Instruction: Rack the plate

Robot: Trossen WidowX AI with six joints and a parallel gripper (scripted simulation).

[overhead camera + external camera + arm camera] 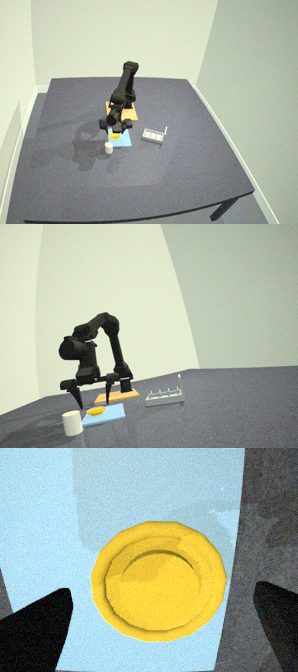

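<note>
The yellow plate [114, 136] [96, 412] [160, 598] lies flat, face up, on the light blue mat [123, 141] [114, 415] [37, 523]. My gripper [115, 134] [94, 406] [164, 595] is open and empty, pointing down above the plate. In the wrist view its fingertips stand on either side of the plate, with a gap on both sides. The pale grey dish rack [152, 139] [165, 401] stands to the right of the mat. Its slots between the rails hold nothing that I can see, and one tall post rises at its right end.
A white cylindrical cup [109, 148] [73, 423] stands just off the mat's near left corner. A blue object [92, 407] lies behind the plate, partly hidden. The wooden board [131, 115] [104, 398] under the arm's base lies behind the mat.
</note>
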